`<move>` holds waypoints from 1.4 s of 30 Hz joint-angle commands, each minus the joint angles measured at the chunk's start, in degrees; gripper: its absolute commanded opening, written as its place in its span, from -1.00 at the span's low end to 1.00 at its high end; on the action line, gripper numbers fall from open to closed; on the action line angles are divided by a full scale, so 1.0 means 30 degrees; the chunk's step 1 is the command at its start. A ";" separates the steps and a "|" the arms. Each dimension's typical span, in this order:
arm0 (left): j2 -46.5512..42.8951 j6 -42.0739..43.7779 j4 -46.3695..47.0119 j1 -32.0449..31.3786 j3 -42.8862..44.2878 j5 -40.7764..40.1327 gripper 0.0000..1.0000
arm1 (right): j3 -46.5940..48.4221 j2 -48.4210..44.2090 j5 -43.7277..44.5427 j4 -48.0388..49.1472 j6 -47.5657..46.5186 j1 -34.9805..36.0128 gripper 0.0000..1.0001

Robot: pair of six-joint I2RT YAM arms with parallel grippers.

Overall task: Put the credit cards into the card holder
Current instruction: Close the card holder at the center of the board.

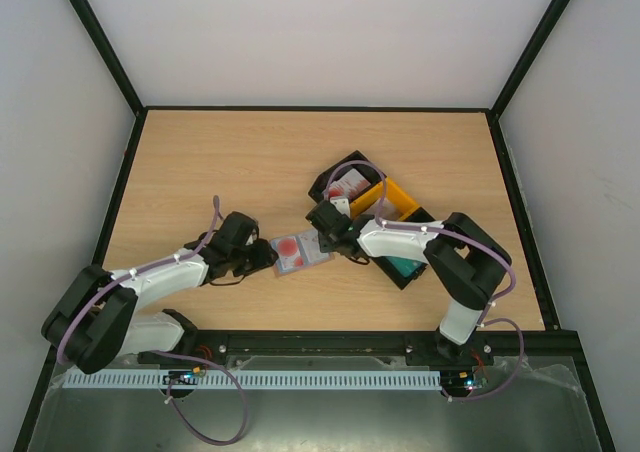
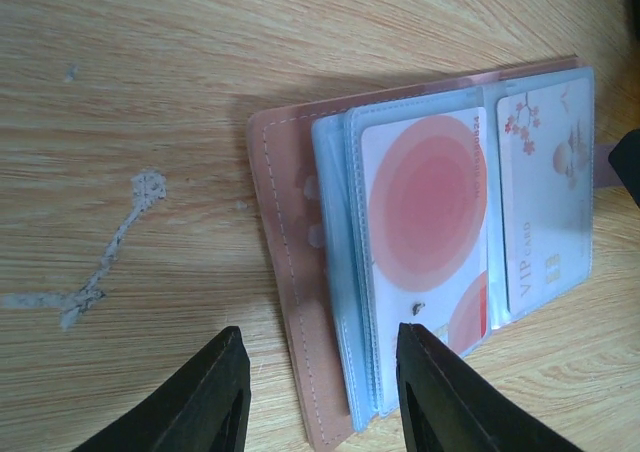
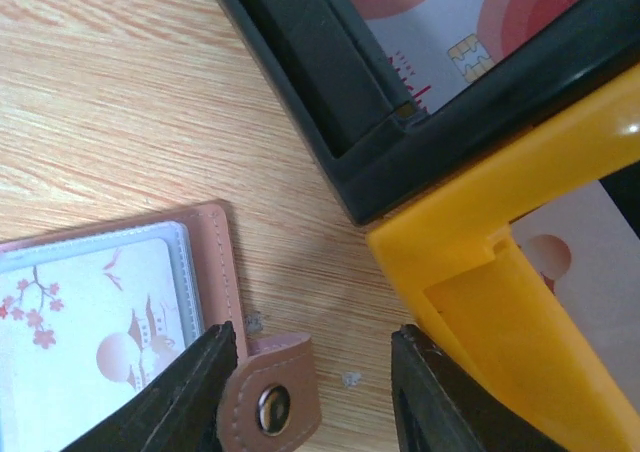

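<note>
The card holder (image 1: 298,251) lies open on the table between my two grippers, brown outside and blue-grey inside (image 2: 335,272). Its clear slots hold a white credit card with red circles (image 2: 425,207) and a white VIP card (image 2: 545,192). My left gripper (image 1: 264,256) (image 2: 320,377) is open, its jaws straddling the holder's left edge without pinching it. My right gripper (image 1: 330,234) (image 3: 310,377) is open at the holder's right edge. The snap tab (image 3: 270,402) sits just inside its left finger. More credit cards lie in the trays: a red-marked one (image 3: 440,22), a pale one (image 3: 590,282) and a teal one (image 1: 407,268).
Three trays stand in a row to the right of the holder: a black tray (image 1: 325,177) (image 3: 320,82), a yellow tray (image 1: 408,200) (image 3: 480,222) and another black tray (image 1: 392,274) under the right arm. The wooden table (image 1: 230,162) is walled on three sides.
</note>
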 commanded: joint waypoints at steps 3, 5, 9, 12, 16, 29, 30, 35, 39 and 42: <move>-0.0199 0.0047 -0.0232 0.0146 -0.0255 -0.0056 -0.15 | 0.0382 0.0205 -0.0285 -0.0100 -0.0711 -0.0131 -0.18; -0.0226 0.0062 -0.0238 0.0184 -0.0262 -0.0035 -0.15 | 0.0491 0.0387 -0.0085 -0.0243 -0.0581 -0.0124 -0.25; -0.0337 0.0055 -0.0238 0.0191 -0.0369 0.0001 -0.14 | 0.0652 0.0658 0.0443 -0.0717 -0.0444 -0.0123 -0.58; -0.0424 0.0062 -0.0381 0.0217 -0.0428 -0.0197 -0.15 | 0.0725 0.0502 0.0468 -0.0880 -0.0357 -0.0127 -0.93; -0.0490 -0.0097 -0.0920 0.0342 -0.0509 -0.1234 -0.24 | 0.0887 -0.0444 -0.0058 -0.0879 -0.0363 -0.0127 -0.96; 0.0630 0.0050 0.0553 0.0777 -0.1023 0.0169 -0.55 | 0.1922 -0.2486 -0.5544 -0.0792 -0.0607 -0.0120 -0.96; 0.0827 0.0115 0.0604 0.0774 -0.0953 0.0280 -0.56 | 0.1873 -0.2558 -0.6119 -0.0521 -0.0479 -0.0108 -0.96; 0.2020 0.0334 0.1038 0.0774 -0.0793 0.0793 -0.60 | 0.1309 -0.2905 -0.9047 0.1326 0.0583 -0.0072 -0.96; 0.2781 0.0384 0.1717 0.0773 -0.0855 0.1342 -0.68 | 0.0444 -0.2796 -1.1244 0.3767 0.2027 0.0141 -0.96; 0.2972 0.0349 0.2118 0.0749 -0.0853 0.1601 -0.69 | 0.0009 -0.2519 -1.1517 0.5066 0.2919 0.0440 -0.96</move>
